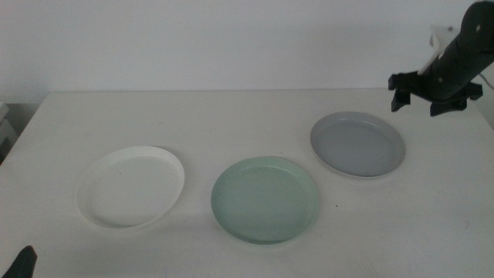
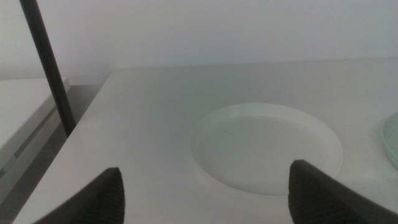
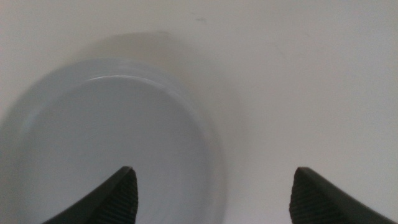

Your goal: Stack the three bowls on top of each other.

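Observation:
Three shallow bowls lie apart on the white table. The white bowl is at the left, the pale green bowl in the middle near the front, the grey bowl at the right and farther back. My right gripper hangs open above the table just behind and to the right of the grey bowl, holding nothing. My left gripper waits at the bottom left edge, open, with the white bowl ahead of it and a sliver of the green bowl beyond.
The table's left edge runs close to the left arm, with a dark upright pole and a lower white surface beyond it. A white wall stands behind the table.

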Motion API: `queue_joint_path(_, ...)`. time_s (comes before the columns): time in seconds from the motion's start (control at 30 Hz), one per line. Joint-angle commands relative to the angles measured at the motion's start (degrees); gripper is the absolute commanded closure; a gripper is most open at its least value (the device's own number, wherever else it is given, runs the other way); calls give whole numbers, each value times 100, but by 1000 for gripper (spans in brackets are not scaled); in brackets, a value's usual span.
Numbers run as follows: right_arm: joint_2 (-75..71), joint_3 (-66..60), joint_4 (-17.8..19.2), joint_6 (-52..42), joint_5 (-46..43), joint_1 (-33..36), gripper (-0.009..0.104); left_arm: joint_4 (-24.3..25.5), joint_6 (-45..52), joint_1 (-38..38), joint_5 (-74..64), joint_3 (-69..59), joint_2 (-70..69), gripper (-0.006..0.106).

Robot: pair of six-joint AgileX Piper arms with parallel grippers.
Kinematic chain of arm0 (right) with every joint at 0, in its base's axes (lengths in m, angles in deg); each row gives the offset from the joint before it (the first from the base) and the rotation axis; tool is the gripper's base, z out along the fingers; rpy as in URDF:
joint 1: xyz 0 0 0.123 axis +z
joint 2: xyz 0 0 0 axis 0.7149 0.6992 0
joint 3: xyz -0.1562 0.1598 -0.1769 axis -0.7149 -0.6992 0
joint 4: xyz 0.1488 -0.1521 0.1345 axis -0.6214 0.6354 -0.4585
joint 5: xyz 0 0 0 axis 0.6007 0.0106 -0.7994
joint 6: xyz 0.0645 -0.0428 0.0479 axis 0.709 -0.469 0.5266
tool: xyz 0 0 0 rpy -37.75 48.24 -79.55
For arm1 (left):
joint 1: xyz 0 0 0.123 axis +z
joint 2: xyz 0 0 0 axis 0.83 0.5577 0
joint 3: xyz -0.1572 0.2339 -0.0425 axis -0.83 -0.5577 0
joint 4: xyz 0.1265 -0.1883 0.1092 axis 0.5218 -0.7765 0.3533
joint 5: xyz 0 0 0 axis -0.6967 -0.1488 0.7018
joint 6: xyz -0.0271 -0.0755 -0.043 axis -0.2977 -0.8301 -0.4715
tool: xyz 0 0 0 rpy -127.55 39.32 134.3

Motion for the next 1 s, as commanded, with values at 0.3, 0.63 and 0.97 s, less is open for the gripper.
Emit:
queue_joint_path(0.3, 591, 196, -61, -449, -858, -132, 38, -23, -40, 10, 486, 30, -78, 12)
queue_joint_path(0.63, 750, 196, -167, -588, -1356, -132, 80, -23, -40, 10, 486, 30, -78, 12)
queue_joint_path(0.97, 666, 196, -161, -928, -924, -132, 96, -23, -40, 10, 486, 30, -78, 12)
